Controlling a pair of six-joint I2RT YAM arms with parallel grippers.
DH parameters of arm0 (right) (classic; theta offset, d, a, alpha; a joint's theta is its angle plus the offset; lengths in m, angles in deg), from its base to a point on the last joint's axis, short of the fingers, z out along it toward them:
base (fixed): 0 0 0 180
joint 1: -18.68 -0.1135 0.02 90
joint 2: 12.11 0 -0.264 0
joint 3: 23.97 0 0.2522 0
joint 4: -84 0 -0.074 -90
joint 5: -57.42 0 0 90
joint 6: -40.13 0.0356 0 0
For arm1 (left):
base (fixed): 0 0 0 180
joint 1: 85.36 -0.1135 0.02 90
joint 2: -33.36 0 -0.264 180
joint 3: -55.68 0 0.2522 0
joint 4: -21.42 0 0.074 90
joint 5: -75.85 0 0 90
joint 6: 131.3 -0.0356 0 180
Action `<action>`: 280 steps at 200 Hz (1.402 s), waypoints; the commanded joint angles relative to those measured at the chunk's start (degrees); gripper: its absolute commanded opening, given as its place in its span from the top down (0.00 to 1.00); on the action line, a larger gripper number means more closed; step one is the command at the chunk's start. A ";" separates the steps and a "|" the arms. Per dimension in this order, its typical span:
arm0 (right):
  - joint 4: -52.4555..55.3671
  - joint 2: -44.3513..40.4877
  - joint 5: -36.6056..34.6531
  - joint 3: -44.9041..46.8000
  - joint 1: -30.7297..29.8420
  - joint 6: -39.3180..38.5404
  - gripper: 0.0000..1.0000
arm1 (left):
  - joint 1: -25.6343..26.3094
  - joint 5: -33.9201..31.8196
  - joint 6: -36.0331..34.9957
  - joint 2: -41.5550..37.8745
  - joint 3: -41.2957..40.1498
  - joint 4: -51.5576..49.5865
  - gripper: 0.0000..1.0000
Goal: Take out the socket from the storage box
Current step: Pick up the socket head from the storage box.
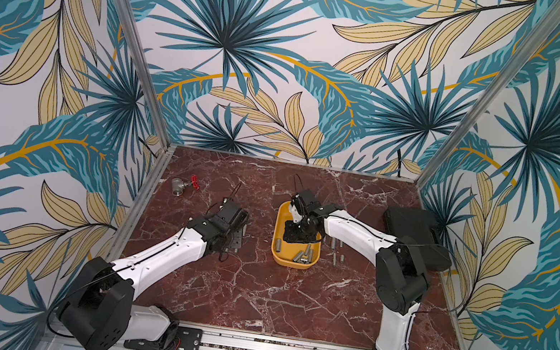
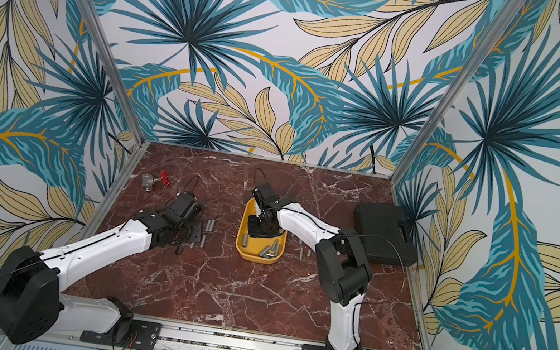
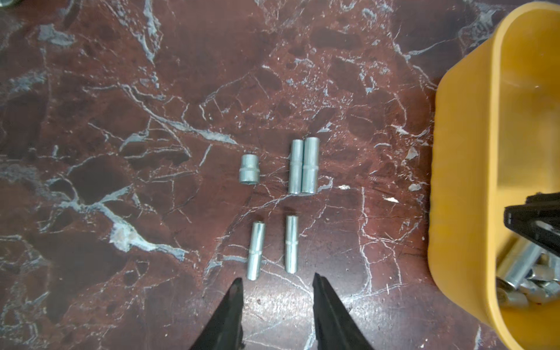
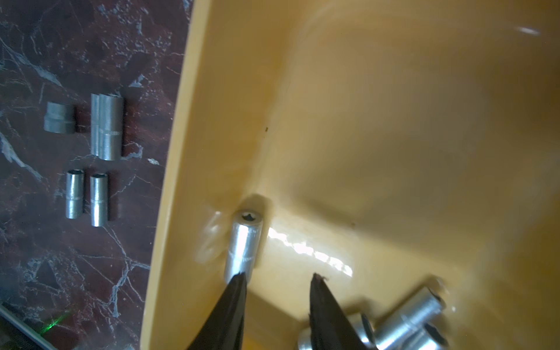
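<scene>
The right gripper point(image 4: 278, 275) is inside the storage box point(image 4: 230, 121), its jaws partly apart and holding nothing. One socket point(image 4: 244, 245) lies on the box floor just ahead of one fingertip, to the side of the gap. I judge a pick is being prepared: the gripper must shift sideways to straddle the socket, then close.

The left gripper point(image 3: 278, 278), parted and empty, hovers over the counter point(image 3: 121, 91) with five sockets point(image 3: 291, 244) just ahead. The right wrist view shows the lone socket. In both top views it lies uncovered.
</scene>
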 commanded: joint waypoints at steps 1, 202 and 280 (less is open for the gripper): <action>0.63 2.19 0.56 -1.87 -0.89 0.45 0.63 | -0.34 -0.72 1.67 -1.30 -2.70 -0.22 0.59; 4.64 8.87 -6.53 -4.02 -2.80 -1.29 0.78 | -0.38 0.32 2.61 -2.02 -5.35 1.40 0.58; 4.61 0.16 -6.02 -5.45 -0.42 -1.65 0.87 | -0.33 0.25 2.71 -2.12 -5.36 1.35 0.58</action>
